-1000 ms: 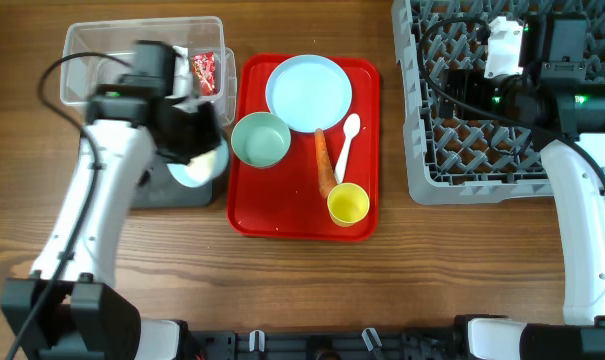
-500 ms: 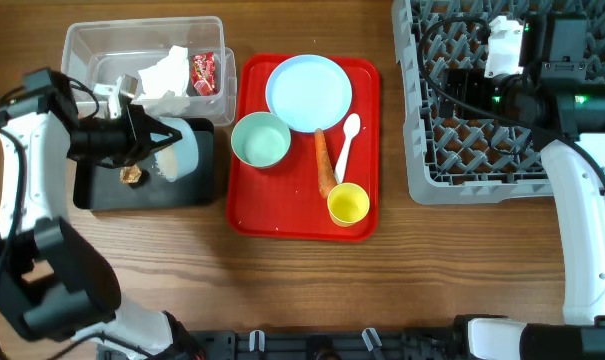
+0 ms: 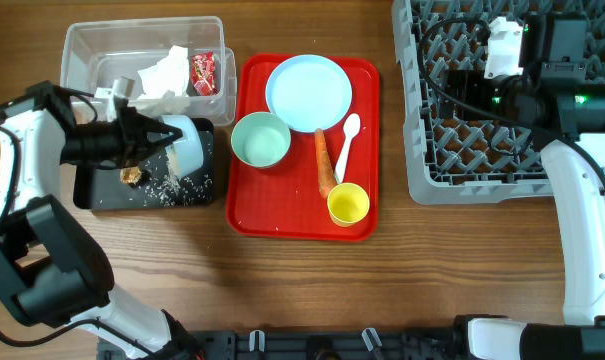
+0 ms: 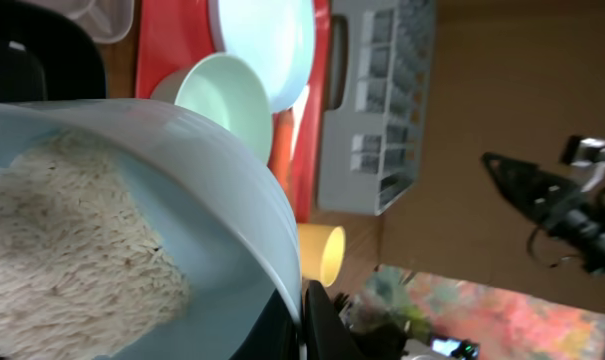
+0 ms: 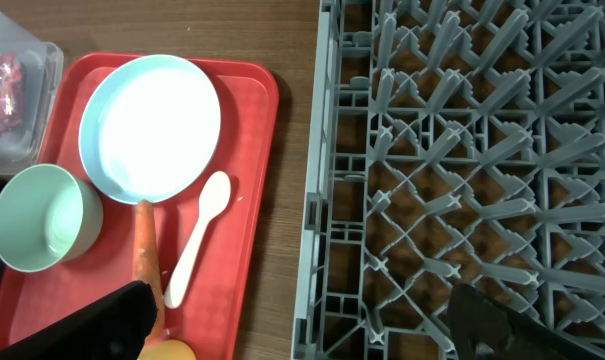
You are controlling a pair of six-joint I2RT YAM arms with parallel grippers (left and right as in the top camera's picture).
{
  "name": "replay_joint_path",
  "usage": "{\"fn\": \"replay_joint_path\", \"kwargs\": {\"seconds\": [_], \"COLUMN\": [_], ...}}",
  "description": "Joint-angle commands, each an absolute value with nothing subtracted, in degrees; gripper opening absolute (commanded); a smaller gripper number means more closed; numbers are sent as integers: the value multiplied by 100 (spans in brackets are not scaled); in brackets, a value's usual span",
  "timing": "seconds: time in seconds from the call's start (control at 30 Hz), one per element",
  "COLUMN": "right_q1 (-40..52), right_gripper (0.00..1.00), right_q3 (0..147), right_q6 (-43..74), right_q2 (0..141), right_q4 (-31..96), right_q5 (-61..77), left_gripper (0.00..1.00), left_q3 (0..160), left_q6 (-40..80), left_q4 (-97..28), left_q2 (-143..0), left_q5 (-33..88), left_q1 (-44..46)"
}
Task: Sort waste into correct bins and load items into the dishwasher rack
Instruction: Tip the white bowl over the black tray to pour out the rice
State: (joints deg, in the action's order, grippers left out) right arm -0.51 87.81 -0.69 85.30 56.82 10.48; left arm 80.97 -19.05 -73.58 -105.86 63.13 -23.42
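Your left arm reaches in from the table's left edge with its wrist rolled over, the left gripper (image 3: 160,135) clamped on the rim of the blue bowl (image 3: 187,146). The bowl is tipped on its side over the black tub (image 3: 92,192), where rice (image 3: 174,184) lies scattered beside a brown scrap (image 3: 132,176). Your right gripper (image 5: 302,322) hangs over the rack (image 5: 462,150), fingers spread wide and holding nothing.
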Motion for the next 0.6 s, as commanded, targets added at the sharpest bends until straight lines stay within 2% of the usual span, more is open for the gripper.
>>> {"fn": "replay_joint_path", "kwargs": {"seconds": [0.0, 0.1, 0.57], "right_q1": [-34, -34, -34], "right_gripper": [96, 96, 96], "right_q3": [8912, 8912, 8912], "right_q6": [1, 1, 1], "right_q2": [8595, 8595, 8595], "right_q4": [5693, 5699, 5686], "right_q5": [1120, 1120, 1120], "left_gripper": [4, 4, 4], "left_q3": [8176, 8176, 8176], "left_q6": [-2058, -2058, -1883], "left_q4": [-7411, -7441, -7465], "left_q2": [-10593, -10593, -10593], "left_q5": [7240, 7747, 8724], "left_q1": [-2563, -2722, -2954]}}
